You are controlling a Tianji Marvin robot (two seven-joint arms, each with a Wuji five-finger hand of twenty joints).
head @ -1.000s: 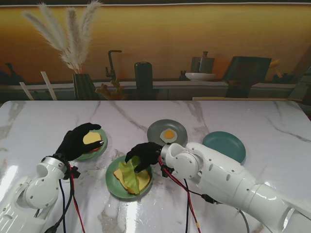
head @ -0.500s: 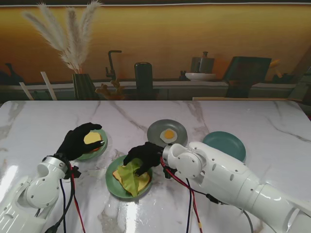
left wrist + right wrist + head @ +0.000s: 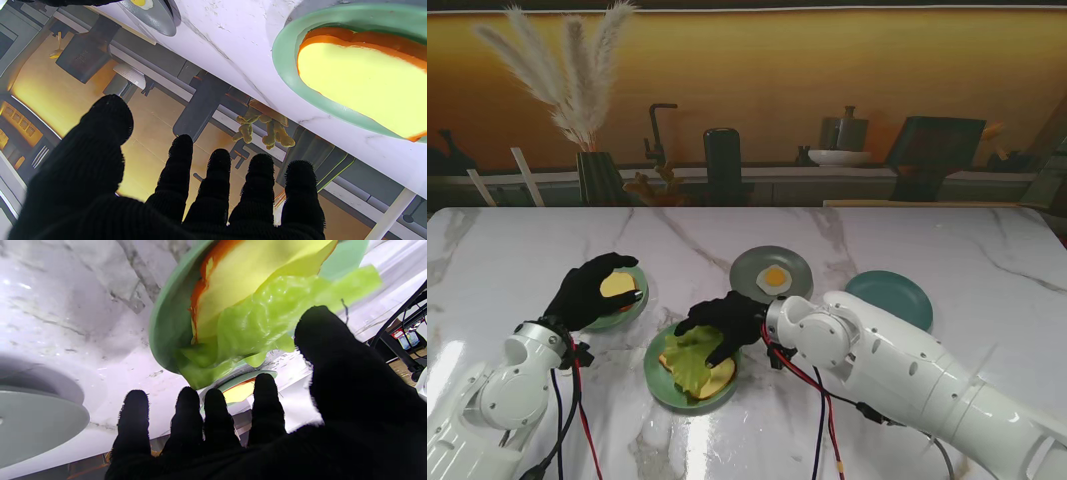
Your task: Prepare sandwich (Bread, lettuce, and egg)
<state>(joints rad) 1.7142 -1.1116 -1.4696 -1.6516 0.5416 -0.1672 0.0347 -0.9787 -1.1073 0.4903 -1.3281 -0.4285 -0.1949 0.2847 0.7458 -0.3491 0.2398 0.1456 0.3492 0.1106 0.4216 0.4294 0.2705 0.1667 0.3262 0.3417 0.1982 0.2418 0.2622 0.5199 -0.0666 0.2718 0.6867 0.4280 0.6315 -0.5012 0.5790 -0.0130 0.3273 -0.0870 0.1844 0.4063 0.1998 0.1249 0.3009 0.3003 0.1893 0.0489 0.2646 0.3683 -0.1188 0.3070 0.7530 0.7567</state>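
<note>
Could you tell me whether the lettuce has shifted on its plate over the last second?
Yes. The lettuce has spread leftward and flatter across the bread, judged against the plate, under the right hand.

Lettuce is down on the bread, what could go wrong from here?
1. The lettuce overhangs the bread toward the green plate rim, so an egg laid on top may slide.
2. The right robot hand hovers close over the leaf and could drag it when withdrawing.
3. The left robot hand sits open over the second slice, untaken.
</note>
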